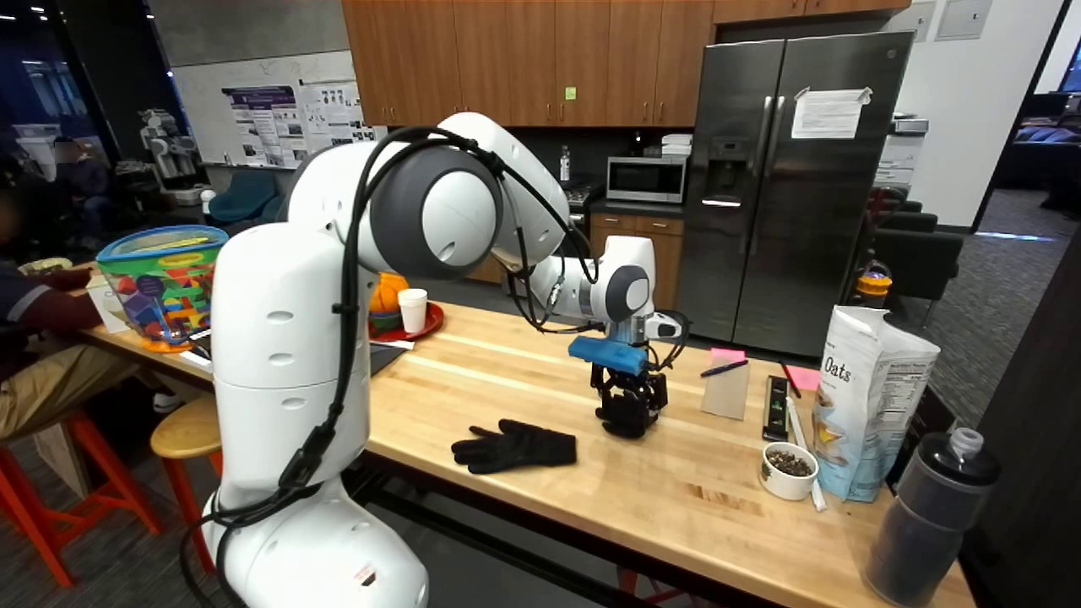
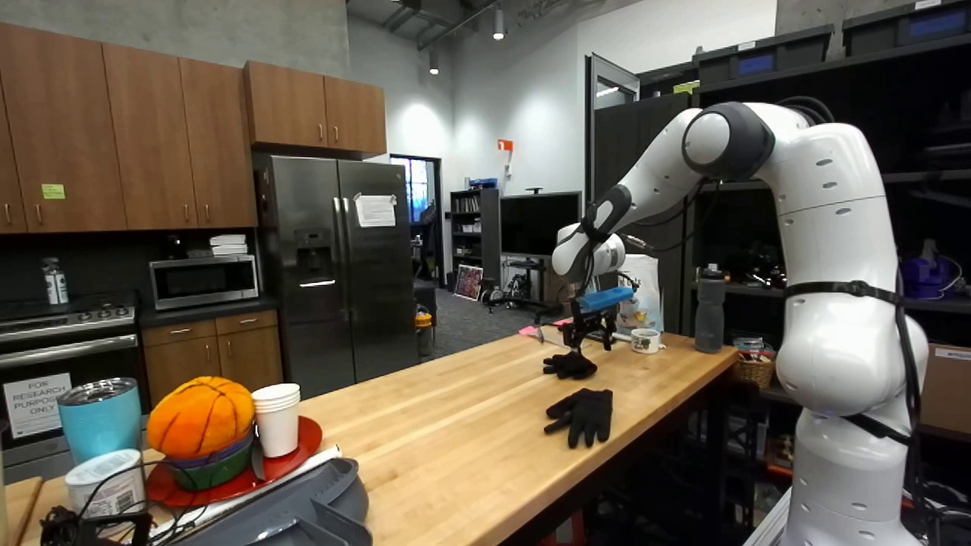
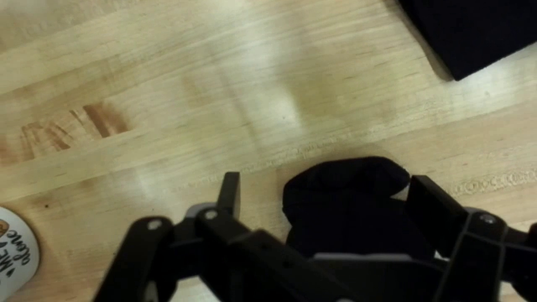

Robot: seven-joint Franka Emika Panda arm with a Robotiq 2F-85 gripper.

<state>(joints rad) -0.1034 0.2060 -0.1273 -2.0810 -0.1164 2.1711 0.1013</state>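
Bunched black glove [image 3: 354, 209], on the surface [image 1: 473, 371] near the flat glove [image 1: 524, 447], beneath a hand [image 3: 327, 197] holding nothing and spread wide to either side, so set, I'd judge, to span the bunched cloth; white bowl [image 1: 785, 485], well apart from the flat glove.

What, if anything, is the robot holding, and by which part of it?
Nothing is held: the black mechanical hand stands open, with a bunched black fabric glove showing between its spread fingers.
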